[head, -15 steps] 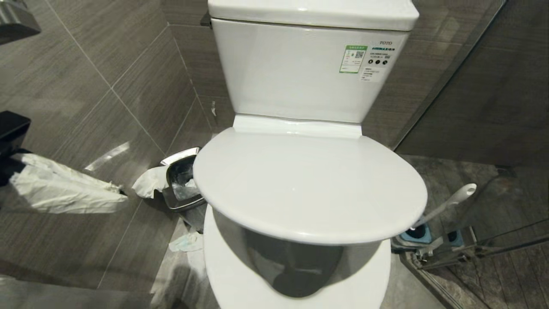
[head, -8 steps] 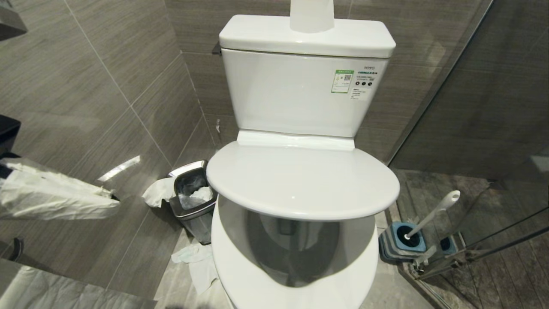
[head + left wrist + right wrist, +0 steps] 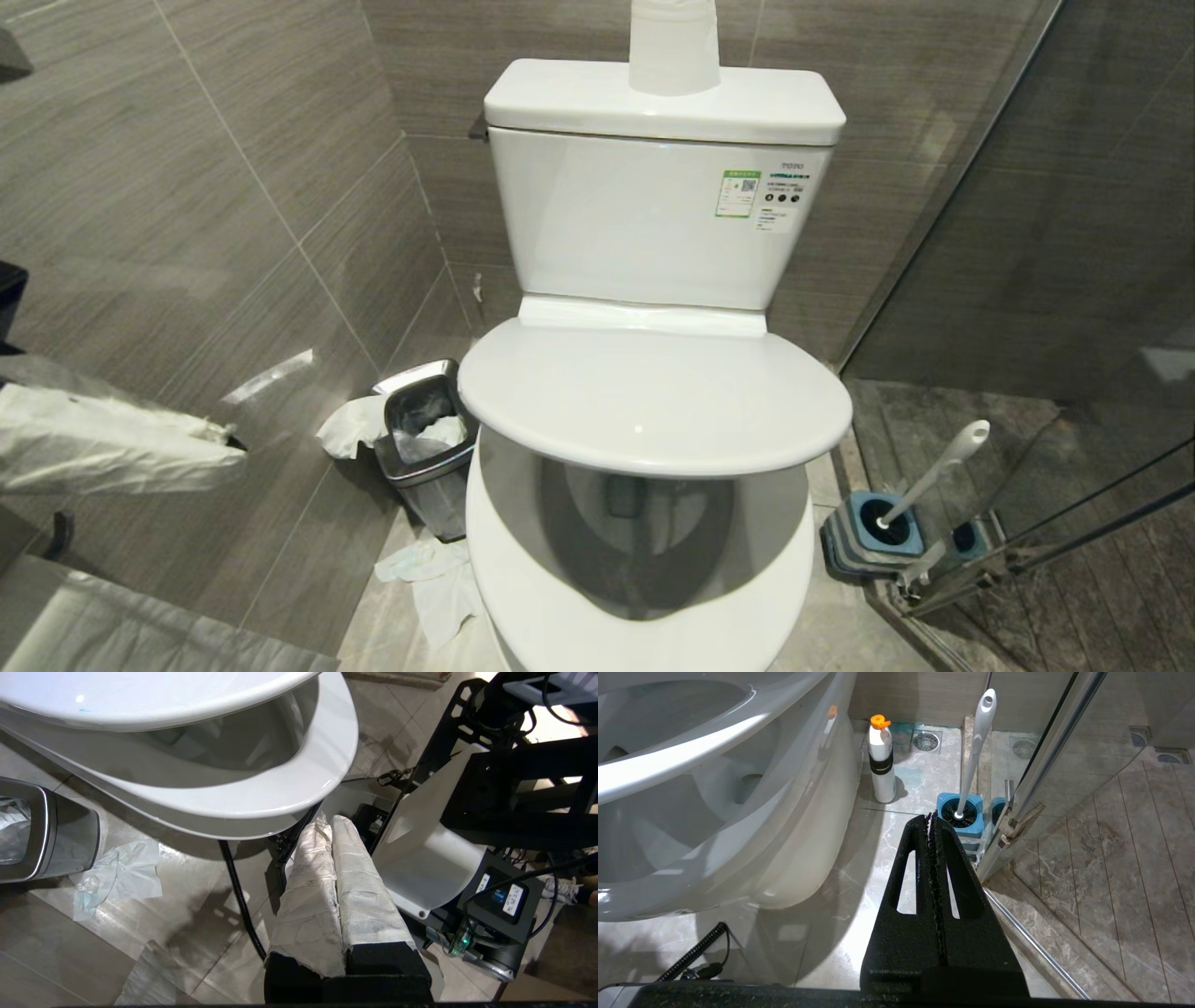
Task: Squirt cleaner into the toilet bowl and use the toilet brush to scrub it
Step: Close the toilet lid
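The half-lowered lid (image 3: 653, 397) hides most of the toilet bowl (image 3: 644, 532). Both tools, left (image 3: 329, 823) and right (image 3: 930, 820), are pressed together, empty. The toilet brush (image 3: 976, 742) stands in its blue holder (image 3: 959, 821) beside a cleaner bottle (image 3: 882, 760).

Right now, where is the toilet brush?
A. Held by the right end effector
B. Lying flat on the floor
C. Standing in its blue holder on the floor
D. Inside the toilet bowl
C: the toilet brush stands with its head in the blue holder on the floor.
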